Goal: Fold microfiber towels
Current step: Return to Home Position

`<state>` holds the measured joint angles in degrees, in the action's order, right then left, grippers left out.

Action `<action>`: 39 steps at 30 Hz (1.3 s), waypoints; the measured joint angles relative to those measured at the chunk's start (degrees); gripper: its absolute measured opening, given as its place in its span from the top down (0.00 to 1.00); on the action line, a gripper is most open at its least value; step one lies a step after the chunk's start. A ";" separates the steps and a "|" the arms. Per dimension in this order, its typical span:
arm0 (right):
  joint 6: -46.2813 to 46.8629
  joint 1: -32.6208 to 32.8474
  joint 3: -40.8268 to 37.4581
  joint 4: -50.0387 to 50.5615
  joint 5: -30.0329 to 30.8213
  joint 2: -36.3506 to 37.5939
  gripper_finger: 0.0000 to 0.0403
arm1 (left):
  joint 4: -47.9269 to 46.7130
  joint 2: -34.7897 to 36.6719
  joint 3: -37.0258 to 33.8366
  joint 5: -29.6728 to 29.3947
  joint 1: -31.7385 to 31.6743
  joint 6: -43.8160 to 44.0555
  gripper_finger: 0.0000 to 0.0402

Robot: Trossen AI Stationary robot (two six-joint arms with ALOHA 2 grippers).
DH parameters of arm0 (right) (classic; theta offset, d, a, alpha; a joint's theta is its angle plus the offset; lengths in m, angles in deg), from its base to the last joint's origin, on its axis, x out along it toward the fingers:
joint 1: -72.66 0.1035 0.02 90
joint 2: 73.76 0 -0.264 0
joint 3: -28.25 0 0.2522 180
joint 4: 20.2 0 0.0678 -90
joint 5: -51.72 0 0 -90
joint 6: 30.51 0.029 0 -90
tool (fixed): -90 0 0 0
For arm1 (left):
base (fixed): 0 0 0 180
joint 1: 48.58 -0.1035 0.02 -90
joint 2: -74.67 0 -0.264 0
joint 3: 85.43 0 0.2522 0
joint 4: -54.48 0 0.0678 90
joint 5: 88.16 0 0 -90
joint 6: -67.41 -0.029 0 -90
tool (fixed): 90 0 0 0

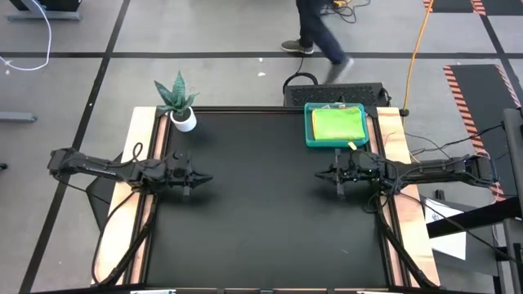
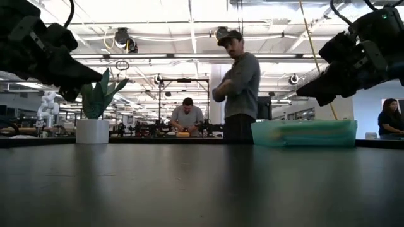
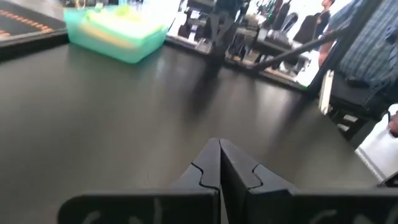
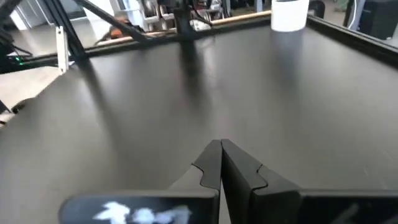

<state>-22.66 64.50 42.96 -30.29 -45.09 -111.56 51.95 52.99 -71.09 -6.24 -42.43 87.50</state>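
The microfiber towels lie stacked in a teal tray at the table's far right; a lime green towel is on top, and yellowish cloth shows in the left wrist view. My left gripper hangs shut over the table's left side, pointing toward the middle, nothing between its fingers. My right gripper hangs shut over the right side, just near of the tray, pointing toward the left arm, also holding nothing. Both are above the black table top.
A potted plant in a white pot stands at the table's far left corner. The black table top lies bare between the arms. A person stands beyond the far edge; others sit in the room behind.
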 joint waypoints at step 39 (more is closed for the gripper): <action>0.50 -0.11 -0.09 16.89 2.35 19.19 1.00 | -11.27 16.43 0.70 5.27 0.15 -4.78 0.95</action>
<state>-22.16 64.39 42.87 -13.40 -42.75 -92.37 40.68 69.43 -70.39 -0.96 -42.28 82.72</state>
